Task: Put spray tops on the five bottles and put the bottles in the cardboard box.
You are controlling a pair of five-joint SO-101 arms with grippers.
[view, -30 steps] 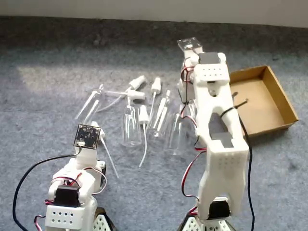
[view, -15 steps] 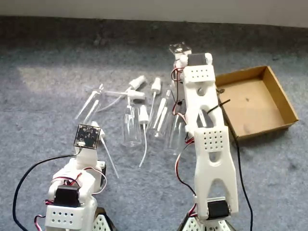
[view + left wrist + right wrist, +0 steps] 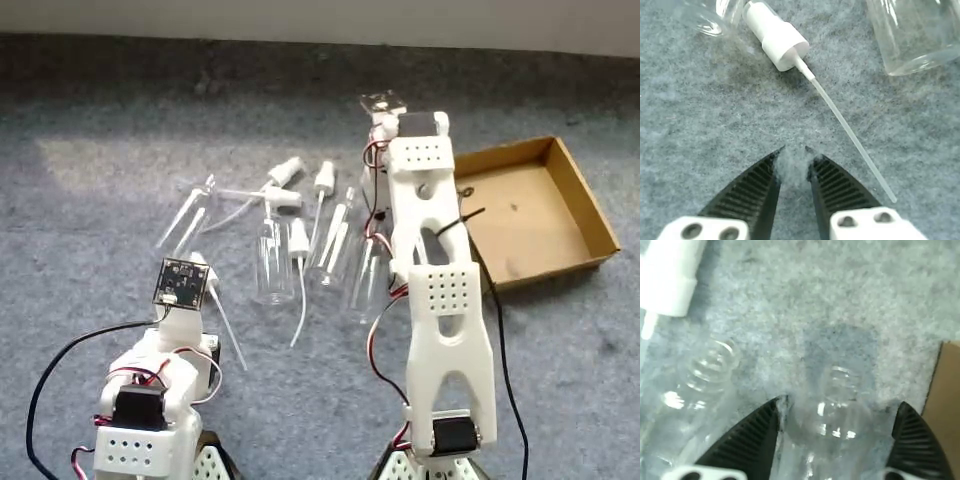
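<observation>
While the high view looks down over the grey carpet (image 3: 100, 180), my right arm (image 3: 440, 290) lies stretched out just beside the cardboard box (image 3: 575, 200), which stands on its right, and my left arm (image 3: 160, 400) sits folded at the near edge. Between the arms, clear bottles (image 3: 270, 262) and loose spray tops (image 3: 323, 180) lie scattered on the carpet, outside the box. Right gripper (image 3: 837, 412): jaws set wide, straddling the neck of a clear bottle (image 3: 837, 390) that lies on the carpet between them; whether either finger touches it I cannot tell. A second bottle neck (image 3: 710, 365) lies just beside the first, with a white spray cap (image 3: 667, 275) beyond it and the box edge (image 3: 945, 390) on the other side. Left gripper (image 3: 794, 152): jaws narrow, drawn nearly together on nothing, tips down at the carpet. A long-tubed spray top (image 3: 780, 40) lies near ahead of the fingers, its dip tube running back past one fingertip, and a wide bottle base (image 3: 915, 35) lies just beside it
</observation>
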